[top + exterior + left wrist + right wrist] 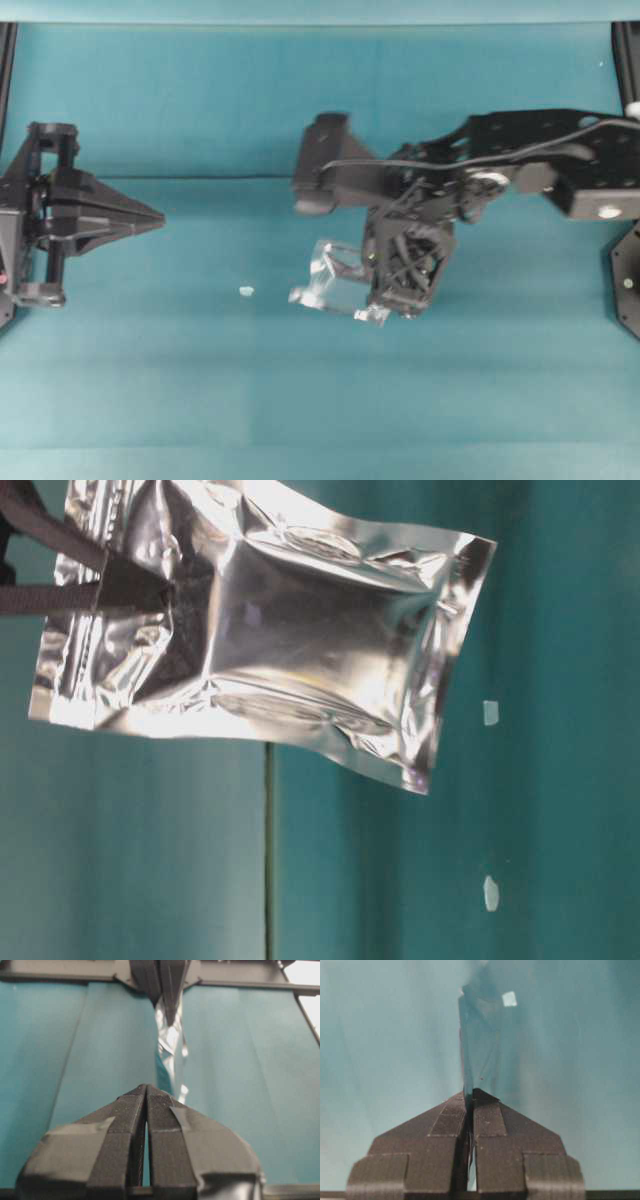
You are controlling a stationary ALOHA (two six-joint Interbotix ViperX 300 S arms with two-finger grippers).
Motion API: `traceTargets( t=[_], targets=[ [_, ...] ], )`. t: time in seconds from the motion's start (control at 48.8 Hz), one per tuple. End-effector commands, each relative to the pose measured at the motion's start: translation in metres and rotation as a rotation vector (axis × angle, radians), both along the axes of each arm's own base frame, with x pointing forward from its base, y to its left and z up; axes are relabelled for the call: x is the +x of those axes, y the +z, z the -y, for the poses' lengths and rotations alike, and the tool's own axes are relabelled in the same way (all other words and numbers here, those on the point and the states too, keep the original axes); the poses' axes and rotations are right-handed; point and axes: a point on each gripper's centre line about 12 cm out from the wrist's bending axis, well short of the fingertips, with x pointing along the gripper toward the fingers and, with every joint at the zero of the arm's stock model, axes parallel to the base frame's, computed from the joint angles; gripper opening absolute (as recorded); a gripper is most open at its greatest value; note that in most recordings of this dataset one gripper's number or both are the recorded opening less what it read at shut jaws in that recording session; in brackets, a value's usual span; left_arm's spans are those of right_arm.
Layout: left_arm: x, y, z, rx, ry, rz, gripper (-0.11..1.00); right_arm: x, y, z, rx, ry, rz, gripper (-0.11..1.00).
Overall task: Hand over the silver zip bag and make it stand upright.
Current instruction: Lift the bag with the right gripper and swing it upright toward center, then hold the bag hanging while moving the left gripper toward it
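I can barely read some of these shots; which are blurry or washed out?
Right wrist view: hazy, the silver zip bag dark. Table-level view: white glare on its foil. Left wrist view: bright glints on it. Overhead view: soft but readable.

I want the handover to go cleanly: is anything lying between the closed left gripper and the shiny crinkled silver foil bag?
Nothing visible does. The silver foil bag hangs from the right gripper; only bare teal table separates it from the left gripper. A small white scrap lies low, off that line.
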Motion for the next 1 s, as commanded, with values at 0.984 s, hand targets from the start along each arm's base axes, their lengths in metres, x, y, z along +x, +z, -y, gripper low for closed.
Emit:
traceTargets(
  t=[0.984],
  targets=[
    [-0.008,-0.018,-0.007,-0.071,0.04,-0.032,0.01,0.044,-0.024,-0.004,-0.232,0.229,-0.084,0.01]
  ],
)
